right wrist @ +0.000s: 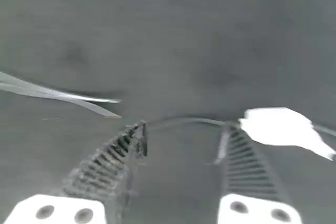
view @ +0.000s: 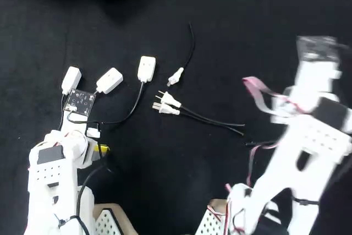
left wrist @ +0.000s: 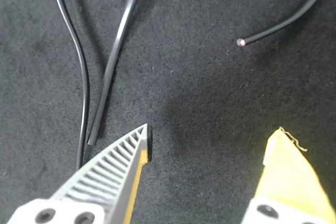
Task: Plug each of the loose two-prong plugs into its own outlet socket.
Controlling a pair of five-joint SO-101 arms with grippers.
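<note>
- Left gripper (left wrist: 210, 149) hangs spread wide over the black cloth, loose black cables (left wrist: 112, 59) just past its fingertips.
- Right gripper (right wrist: 181, 140) is parted too, with a blurred white shape (right wrist: 281, 127) beside one finger.
- Three two-prong plugs (view: 166, 99) lie mid-table between the arms.
- Three outlet sockets (view: 109, 80) sit beyond the left arm, with open table (view: 247, 26) behind them.
</note>
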